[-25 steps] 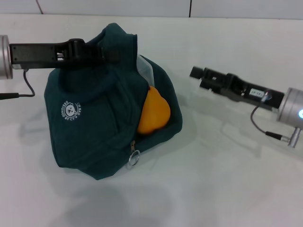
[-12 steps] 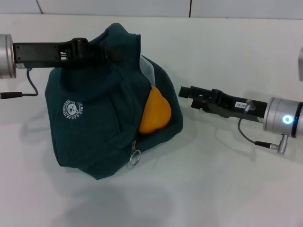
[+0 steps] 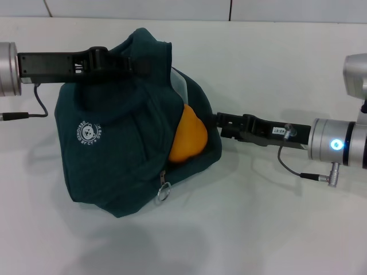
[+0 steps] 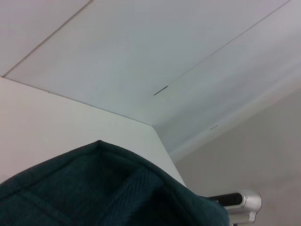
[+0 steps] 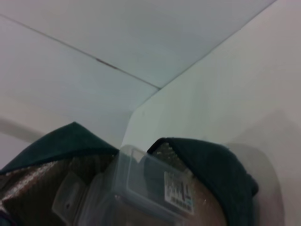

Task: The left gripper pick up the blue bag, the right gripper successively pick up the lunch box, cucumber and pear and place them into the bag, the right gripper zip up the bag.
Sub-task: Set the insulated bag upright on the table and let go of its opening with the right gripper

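Note:
The blue bag (image 3: 114, 154) stands on the white table, its top edge held up by my left gripper (image 3: 135, 66), which is shut on the fabric. The bag's mouth gapes on its right side. The orange-yellow pear (image 3: 188, 137) shows inside the opening. A corner of the clear lunch box (image 3: 178, 83) shows above it, and the box lies against the foil lining in the right wrist view (image 5: 136, 188). The cucumber is hidden. My right gripper (image 3: 218, 123) is at the bag's right edge, beside the pear. The ring zipper pull (image 3: 163, 191) hangs low on the front.
The white table (image 3: 275, 229) stretches in front of and to the right of the bag. A wall joint runs along the back. Cables hang from both arms' wrists.
My right gripper has moved left and lower, from well clear of the bag up to its right edge. The left gripper and bag have barely moved.

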